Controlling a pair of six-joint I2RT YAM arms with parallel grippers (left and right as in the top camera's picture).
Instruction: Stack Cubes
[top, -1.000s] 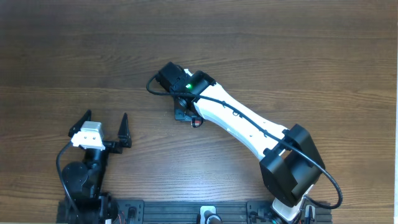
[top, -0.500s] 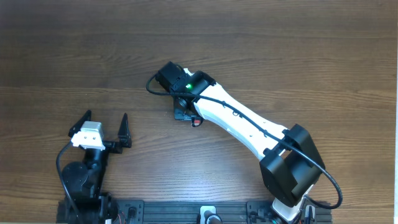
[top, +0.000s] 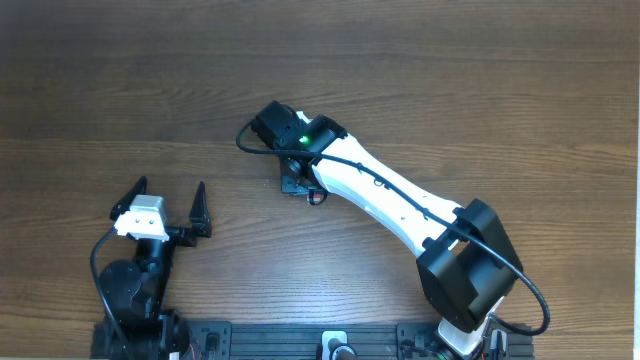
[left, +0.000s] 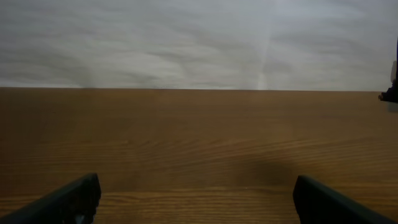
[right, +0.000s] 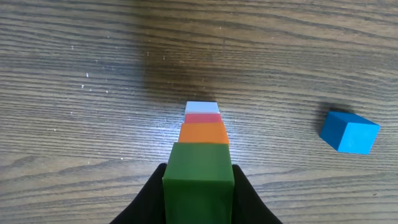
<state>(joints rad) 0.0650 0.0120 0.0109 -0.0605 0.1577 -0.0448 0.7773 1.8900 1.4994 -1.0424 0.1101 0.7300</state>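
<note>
Green cube (right: 199, 168) tops the upright stack (right: 204, 132) — right hand (right: 199, 199) clamped on it — left hand (top: 170, 195) spread wide

Right pincer (right: 199, 190) around top cube (right: 199, 167), over stack (right: 204, 132), lone cube (right: 349, 131) apart

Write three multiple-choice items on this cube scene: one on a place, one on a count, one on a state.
1. The blue cube lies:
A) on the table, apart from the stack
B) atop the stack
C) inside a bowl

2. Cubes in the stack:
A) two
B) four
C) six

3. The left gripper is:
A) open and empty
B) shut on a cube
C) shut and empty

Answers: 1 A, it sits alone on the wood. 2 B, four colours show, with the green cube on top. 3 A, its fingers are spread wide with nothing between them.
</note>
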